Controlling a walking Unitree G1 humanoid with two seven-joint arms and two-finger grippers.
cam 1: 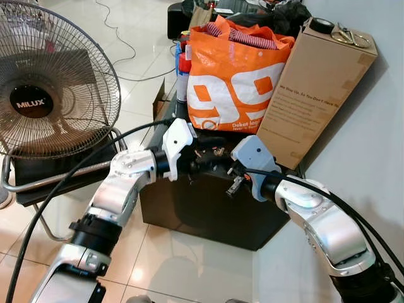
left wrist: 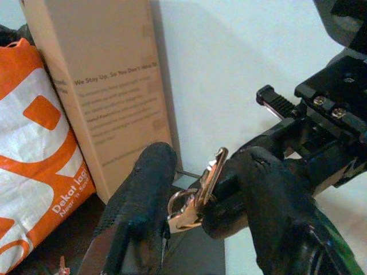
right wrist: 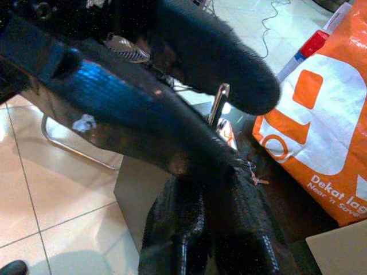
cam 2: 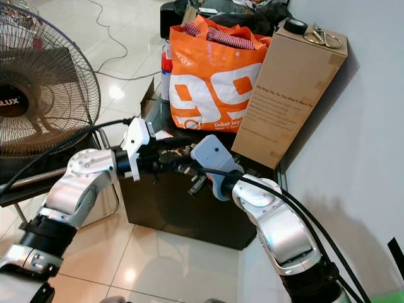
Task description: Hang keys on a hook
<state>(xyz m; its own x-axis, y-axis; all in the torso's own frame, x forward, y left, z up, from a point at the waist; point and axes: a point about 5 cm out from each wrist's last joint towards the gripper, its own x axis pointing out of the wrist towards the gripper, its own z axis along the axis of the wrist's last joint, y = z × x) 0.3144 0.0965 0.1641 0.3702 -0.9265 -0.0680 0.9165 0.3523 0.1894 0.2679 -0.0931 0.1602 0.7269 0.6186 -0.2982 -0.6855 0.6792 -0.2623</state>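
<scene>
Both arms were bent inward above the dark desk (cam 1: 208, 214), fingertips meeting. The keys (left wrist: 195, 197), a shiny metal clasp and ring, were pinched between the right gripper's textured black fingers; the left gripper was open around them.

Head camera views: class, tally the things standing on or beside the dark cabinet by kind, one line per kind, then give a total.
Orange shopping bag: 1
Tall cardboard box: 1
Electric fan: 1
Robot grippers meeting over the cabinet: 2, the left gripper and the right gripper
Total: 5
</scene>
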